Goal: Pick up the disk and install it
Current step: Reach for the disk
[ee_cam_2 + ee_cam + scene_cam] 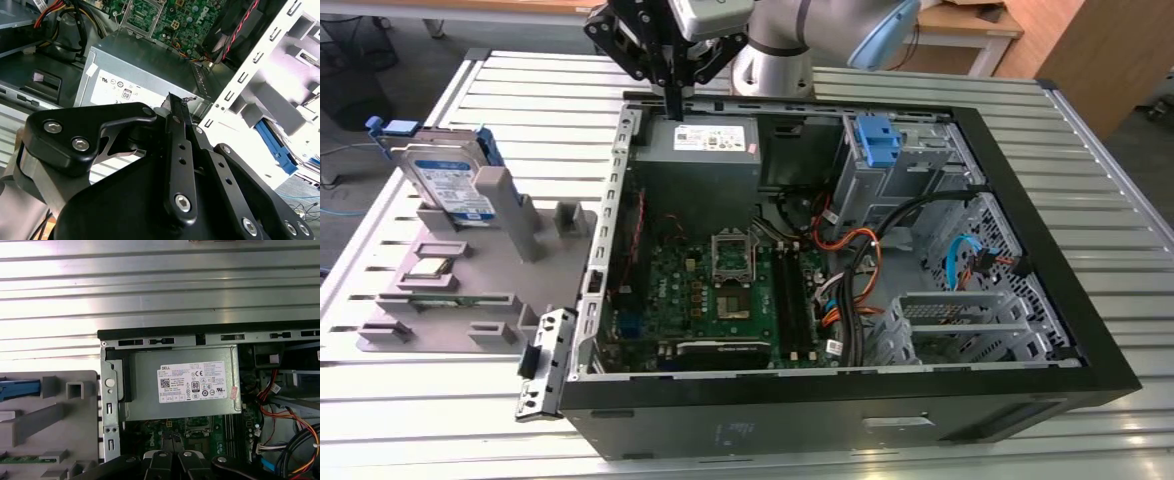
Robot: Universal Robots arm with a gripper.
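1. The slatted metal bench [1067,150] is carrying everything. In the exterior view, bare strips are running free along the far side and the right edge.
2. The open computer case [1107,370] is lying on its side with its black rim boxing in the interior. Cables are crowding the half on the exterior view's right, while the board side is lying more open.
3. The grey holder tray [494,290] is sitting just beside the case, on the exterior view's left.
4. The grey power supply [700,140] is sitting in the case's far corner, its white label showing in both wrist views [197,381].
5. The disk [454,185] is standing on edge in the tray's far slot, outside the case. It is well apart from the hand, off to the exterior view's left.
6. The hand [675,108] is hanging over the case's far rim, just above the power supply, with its fingers [175,112] drawn together and gripping nothing.
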